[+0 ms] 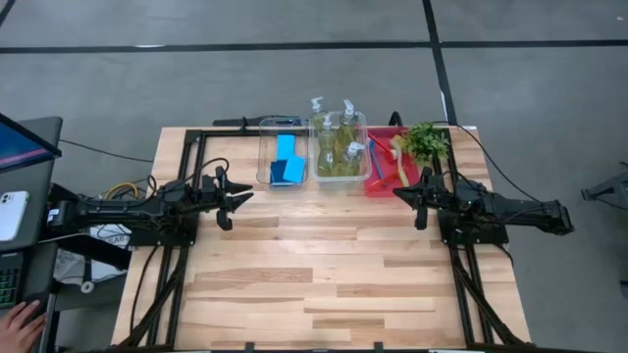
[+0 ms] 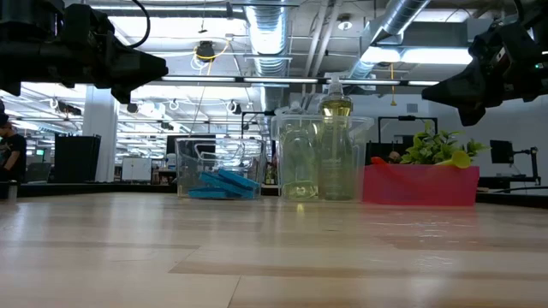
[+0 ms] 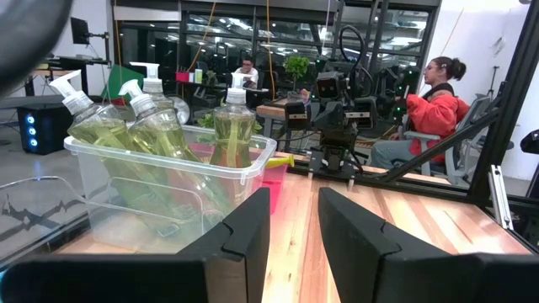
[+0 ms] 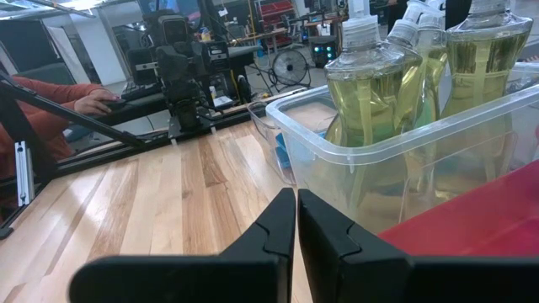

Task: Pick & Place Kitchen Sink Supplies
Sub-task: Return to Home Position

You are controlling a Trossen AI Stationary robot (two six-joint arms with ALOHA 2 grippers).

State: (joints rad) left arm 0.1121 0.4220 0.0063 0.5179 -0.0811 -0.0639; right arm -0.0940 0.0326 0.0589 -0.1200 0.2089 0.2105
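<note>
- Both arms hang low over the worktop (image 1: 314,279), one at each side, with bare boards in the wide gap between them.
- The left end effector (image 1: 235,201) is released. Its wrist view shows a clear gap between the two fingers and nothing in it.
- The right end effector (image 1: 407,196) is clenched. Its wrist view has the fingers pressed almost together, and they grip nothing.
- All the supplies sit in a row along the far edge. The blue sponges (image 1: 286,162) are in the sponge bin (image 1: 262,147) on the left.
- Just right of it, the pump bottles (image 1: 339,147) sit, some leaning, in the bottle bin (image 1: 365,132).
- The brushes (image 1: 376,159) lie in the red tray (image 1: 379,186) at the right end, beside the plant (image 1: 425,142).
- Here's the relation that matters: every supply lies on the far side of both end effectors, towards the middle.
- The brush handles run roughly near-to-far, at a slight slant.
- The right arm is the nearer one to the tray, almost at its near corner. The left arm is nearer the sponge bin.
- Nothing loose shows on the open boards, so I'd call the sorting finished, with only the move to rest left.
</note>
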